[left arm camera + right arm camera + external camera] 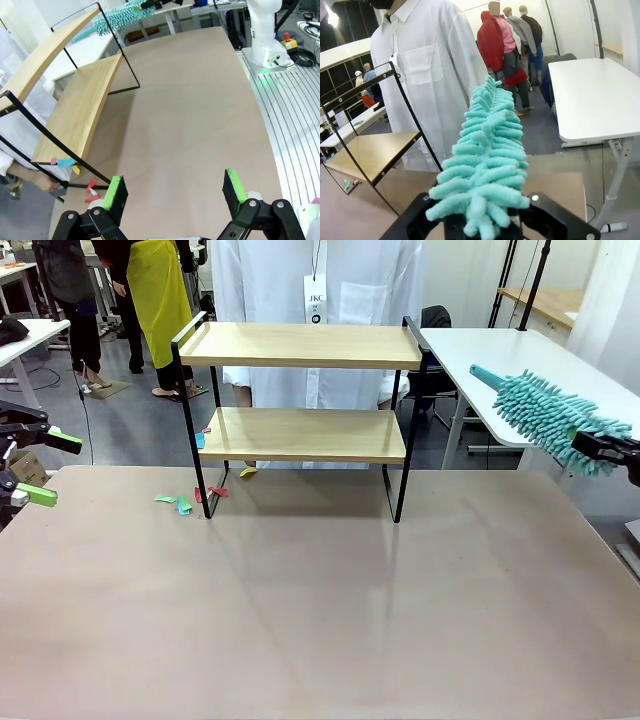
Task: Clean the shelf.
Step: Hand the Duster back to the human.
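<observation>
Two light wooden boards make up the shelf, carried on a thin black frame with raised black rails at each end; it stands upright at the far middle of the bench, both boards bare on top. Small coloured scraps, teal, red and yellow, lie on the bench by the shelf's left legs, and a few more sit at the left edge of the lower board. From my left wrist the shelf runs up the picture's left side, with scraps at its near corner. My left gripper hangs at the bench's left edge, well apart from the shelf, its green-padded fingers spread wide with nothing between them. My right gripper sits off to the right, beyond the bench's far right corner, and clamps the teal duster, whose bare handle end points up and left toward the shelf without touching it. In the right wrist view the duster rises from between my fingers and hides their tips, so the grip itself is hard to make out. A person in a white coat stands just behind the shelf, cut off by the top of the front view. A white table stands behind the bench on the right.
</observation>
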`<action>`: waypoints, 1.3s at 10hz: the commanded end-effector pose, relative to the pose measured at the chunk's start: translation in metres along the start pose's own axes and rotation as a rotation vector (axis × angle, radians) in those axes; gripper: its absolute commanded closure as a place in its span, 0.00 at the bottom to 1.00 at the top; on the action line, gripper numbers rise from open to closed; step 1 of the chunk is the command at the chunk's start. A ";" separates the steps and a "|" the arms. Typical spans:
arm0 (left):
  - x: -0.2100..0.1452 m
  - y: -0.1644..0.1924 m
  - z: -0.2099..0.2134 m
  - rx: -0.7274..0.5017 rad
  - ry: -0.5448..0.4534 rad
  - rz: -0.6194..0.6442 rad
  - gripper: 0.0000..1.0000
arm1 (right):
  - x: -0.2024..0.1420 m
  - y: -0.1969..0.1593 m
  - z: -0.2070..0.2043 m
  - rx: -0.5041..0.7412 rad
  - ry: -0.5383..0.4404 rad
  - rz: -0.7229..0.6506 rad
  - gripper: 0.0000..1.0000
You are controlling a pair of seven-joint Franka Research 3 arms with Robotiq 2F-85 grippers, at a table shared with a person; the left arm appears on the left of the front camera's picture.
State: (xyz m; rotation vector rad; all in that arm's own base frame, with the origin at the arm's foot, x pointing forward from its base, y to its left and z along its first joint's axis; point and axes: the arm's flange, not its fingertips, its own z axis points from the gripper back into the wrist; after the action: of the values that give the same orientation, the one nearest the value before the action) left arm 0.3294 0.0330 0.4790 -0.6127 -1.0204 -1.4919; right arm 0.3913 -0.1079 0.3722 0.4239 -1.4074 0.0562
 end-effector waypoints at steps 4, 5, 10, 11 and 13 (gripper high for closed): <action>-0.001 0.000 -0.001 0.012 -0.029 -0.021 0.00 | 0.002 0.000 0.001 -0.009 0.004 0.000 0.84; -0.001 0.000 -0.001 0.012 -0.029 -0.021 0.00 | 0.002 0.000 0.001 -0.009 0.004 0.000 0.84; -0.001 0.000 -0.001 0.012 -0.029 -0.021 0.00 | 0.002 0.000 0.001 -0.009 0.004 0.000 0.84; -0.001 0.000 -0.001 0.012 -0.029 -0.021 0.00 | 0.002 0.000 0.001 -0.009 0.004 0.000 0.84; -0.001 0.000 -0.001 0.012 -0.029 -0.021 0.00 | 0.011 0.005 0.008 0.021 0.004 -0.012 0.26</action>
State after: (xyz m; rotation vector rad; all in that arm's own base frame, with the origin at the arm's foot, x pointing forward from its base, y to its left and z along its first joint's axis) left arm 0.3294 0.0330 0.4791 -0.6133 -1.0205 -1.4922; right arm 0.3911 -0.1078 0.3743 0.4278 -1.4087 0.0587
